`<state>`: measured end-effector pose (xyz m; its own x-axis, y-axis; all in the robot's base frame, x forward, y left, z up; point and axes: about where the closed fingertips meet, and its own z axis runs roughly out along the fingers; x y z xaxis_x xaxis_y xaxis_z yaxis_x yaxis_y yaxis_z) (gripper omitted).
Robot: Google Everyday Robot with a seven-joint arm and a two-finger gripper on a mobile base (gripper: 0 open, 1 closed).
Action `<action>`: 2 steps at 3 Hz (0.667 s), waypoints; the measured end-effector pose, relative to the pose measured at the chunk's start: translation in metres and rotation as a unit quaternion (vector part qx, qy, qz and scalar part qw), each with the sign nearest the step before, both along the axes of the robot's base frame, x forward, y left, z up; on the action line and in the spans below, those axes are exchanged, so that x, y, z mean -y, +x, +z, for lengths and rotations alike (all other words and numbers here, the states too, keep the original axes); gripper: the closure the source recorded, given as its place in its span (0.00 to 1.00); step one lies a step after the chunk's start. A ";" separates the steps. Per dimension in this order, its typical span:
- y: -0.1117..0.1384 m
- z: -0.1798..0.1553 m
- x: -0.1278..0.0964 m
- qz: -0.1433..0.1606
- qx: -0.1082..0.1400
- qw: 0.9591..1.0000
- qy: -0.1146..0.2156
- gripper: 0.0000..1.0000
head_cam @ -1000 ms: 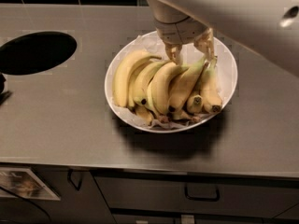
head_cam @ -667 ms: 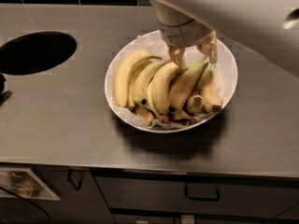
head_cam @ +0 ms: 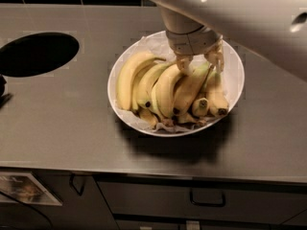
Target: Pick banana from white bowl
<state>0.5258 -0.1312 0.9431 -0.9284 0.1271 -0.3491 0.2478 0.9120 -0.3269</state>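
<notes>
The white bowl sits in the middle of the grey counter, lined with crinkled white paper and full of yellow bananas. The banana, long and nearly straight, lies right of centre in the pile, its thin stem pointing up toward the gripper and its dark tip toward the front. My gripper hangs from the arm over the back of the bowl. It is open, with its fingertips down on either side of that banana's stem end. Fatter curved bananas lie to the left and short stubby ones to the right.
A round dark hole is cut into the counter at the far left. The counter's front edge runs below the bowl, with drawers and a handle under it. The arm crosses the upper right.
The gripper has come down a little toward the bananas, still open. The bananas and the bowl have not moved.
</notes>
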 end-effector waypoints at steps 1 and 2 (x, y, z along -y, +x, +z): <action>0.000 0.000 0.000 0.000 0.000 1.000 0.000 0.54; 0.000 0.000 0.000 0.000 0.000 1.000 0.000 0.54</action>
